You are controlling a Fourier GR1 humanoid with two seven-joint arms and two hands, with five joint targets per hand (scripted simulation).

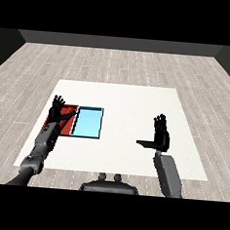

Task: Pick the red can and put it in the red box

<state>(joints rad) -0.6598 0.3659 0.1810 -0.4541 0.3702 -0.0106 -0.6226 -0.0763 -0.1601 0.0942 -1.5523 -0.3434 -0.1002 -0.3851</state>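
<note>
Tabletop (128,98) white. We see red tray (67,125) and light blue tray (88,122) side by side at left. Left hand (56,110) over red tray, fingers straight, grasping nothing. Right hand (159,135) well apart, fingers straight, thumb out. We cannot find red can.

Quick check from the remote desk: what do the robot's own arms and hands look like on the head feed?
Both forearms are grey, boxy and smooth: the left forearm looks darker and segmented, the right forearm is a plainer slab. Each ends in a black hand, the left hand and the right hand, with slim black fingers and a thumb. No cables, markings or sleeves show.
</note>
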